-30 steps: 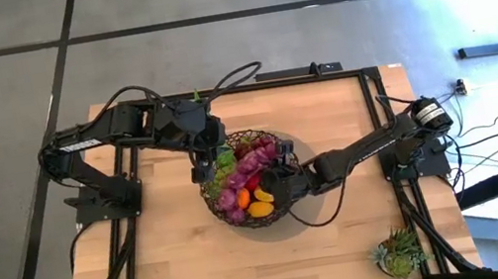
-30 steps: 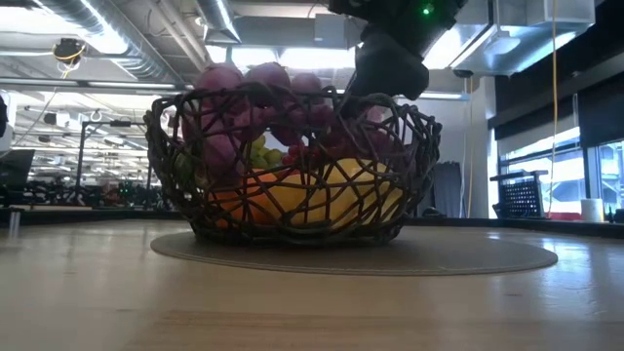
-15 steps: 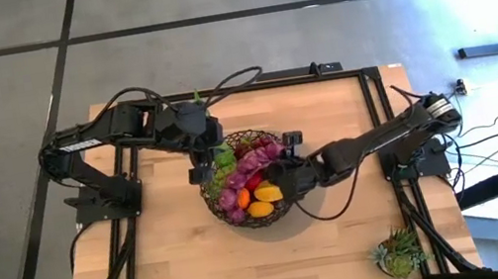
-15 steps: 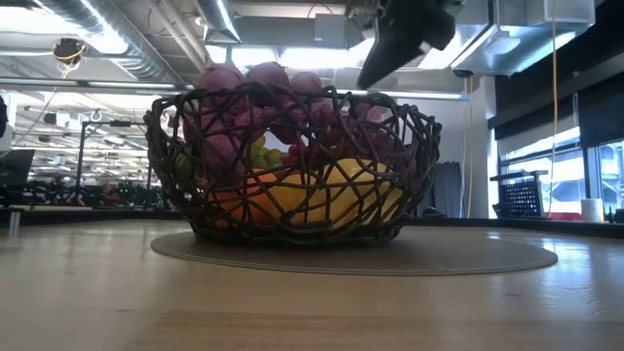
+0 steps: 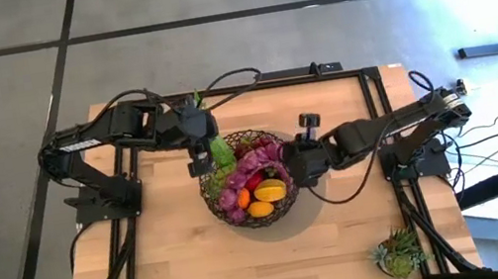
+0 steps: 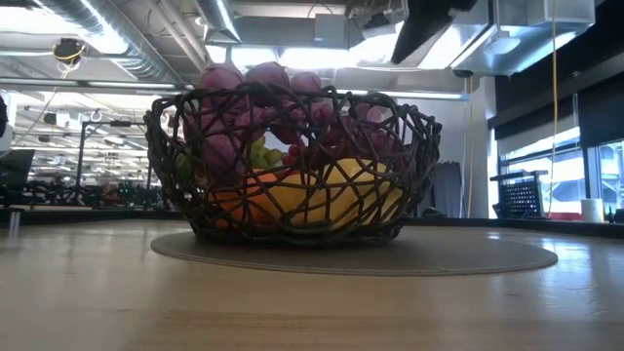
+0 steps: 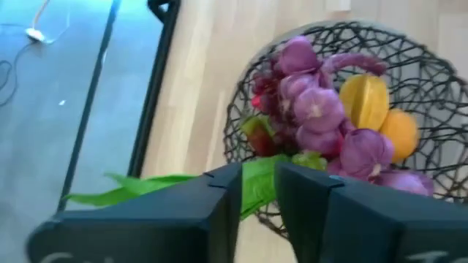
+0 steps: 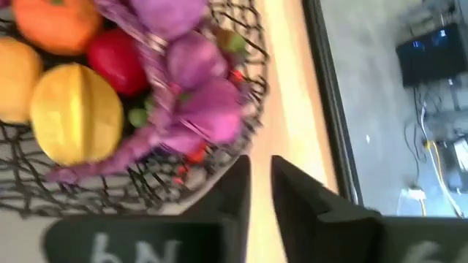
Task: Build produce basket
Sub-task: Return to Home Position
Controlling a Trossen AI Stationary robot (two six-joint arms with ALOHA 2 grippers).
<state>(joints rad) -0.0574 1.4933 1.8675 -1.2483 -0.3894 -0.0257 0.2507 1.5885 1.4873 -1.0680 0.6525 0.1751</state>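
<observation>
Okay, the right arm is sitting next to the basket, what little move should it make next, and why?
Probably pull the right end effector straight back toward its base, clear of the basket. It carries nothing and sits beside the right rim, the produce lies piled inside, and the left end effector hangs at the opposite rim.
</observation>
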